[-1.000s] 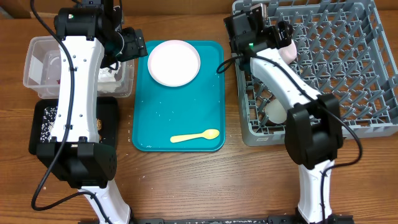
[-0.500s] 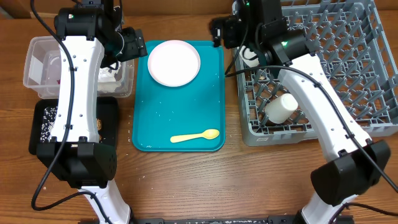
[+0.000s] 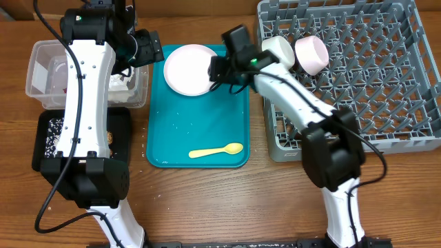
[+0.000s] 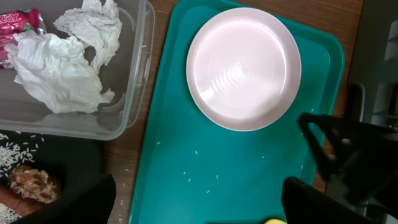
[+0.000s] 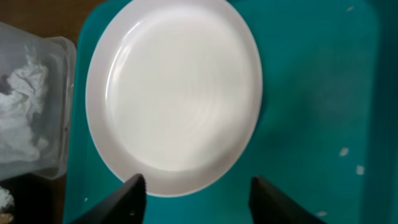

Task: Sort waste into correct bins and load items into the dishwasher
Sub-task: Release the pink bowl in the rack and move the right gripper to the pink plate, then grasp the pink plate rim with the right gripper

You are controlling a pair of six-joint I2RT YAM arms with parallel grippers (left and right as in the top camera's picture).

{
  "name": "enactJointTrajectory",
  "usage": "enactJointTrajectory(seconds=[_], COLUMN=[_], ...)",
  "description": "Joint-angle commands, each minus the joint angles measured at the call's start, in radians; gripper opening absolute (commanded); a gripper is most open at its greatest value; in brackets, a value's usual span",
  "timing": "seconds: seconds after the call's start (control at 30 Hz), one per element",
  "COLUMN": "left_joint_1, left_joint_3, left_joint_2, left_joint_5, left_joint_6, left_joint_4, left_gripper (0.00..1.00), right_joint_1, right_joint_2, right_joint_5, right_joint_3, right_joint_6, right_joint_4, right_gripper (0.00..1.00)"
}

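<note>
The pale pink plate (image 3: 191, 69) lies at the back of the teal tray (image 3: 200, 124). It also shows in the left wrist view (image 4: 244, 67) and the right wrist view (image 5: 174, 93). My right gripper (image 3: 219, 70) (image 5: 199, 202) is open and empty, just above the plate's right rim. My left gripper (image 3: 148, 49) (image 4: 199, 202) is open and empty, above the tray's left side. The yellow spoon (image 3: 216, 150) lies at the tray's front. A small white bowl (image 3: 278, 49) and a pink bowl (image 3: 311, 54) sit in the grey dish rack (image 3: 372, 83). The white cup is hidden.
The clear tub (image 3: 43, 69) (image 4: 134, 93) holds a white napkin (image 4: 62, 62) and a red wrapper (image 4: 18, 25). The black tray (image 3: 52, 141) in front of it holds rice (image 4: 12, 155) and a brown food chunk (image 4: 34, 183). Rice grains dot the teal tray (image 4: 205, 180).
My right arm has swung left from the dish rack to the plate's right rim over the teal tray. The left arm has not moved.
</note>
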Motion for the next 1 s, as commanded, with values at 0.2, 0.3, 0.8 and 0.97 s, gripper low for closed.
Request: enactJointTrajectory(seconds=[0.2,0.3,0.8,0.97], left_joint_1=[0.002,0.002,0.002,0.002], left_joint_3=[0.006,0.006,0.006,0.006], left_joint_2=[-0.003,-0.003,-0.003,-0.003], left_joint_5=[0.001,0.000,0.000,0.000], left_joint_6=[-0.018,-0.017,-0.017,-0.017], left_joint_4=[0.003,0.002,-0.001,-0.001], left_gripper=[0.87,0.87,0.88,0.89], right_joint_1=[0.060,0.060,0.063,0.067], right_joint_2=[0.102,0.106,0.149,0.154], right_joint_5=[0.153,0.163,0.194,0.194], right_joint_3=[0.002,0.002,0.002,0.002], right_joint_6=[0.133,0.133,0.140,0.140], right_joint_4=[0.044,0.028,0.048,0.058], right_gripper=[0.32,0.28,0.27,0.27])
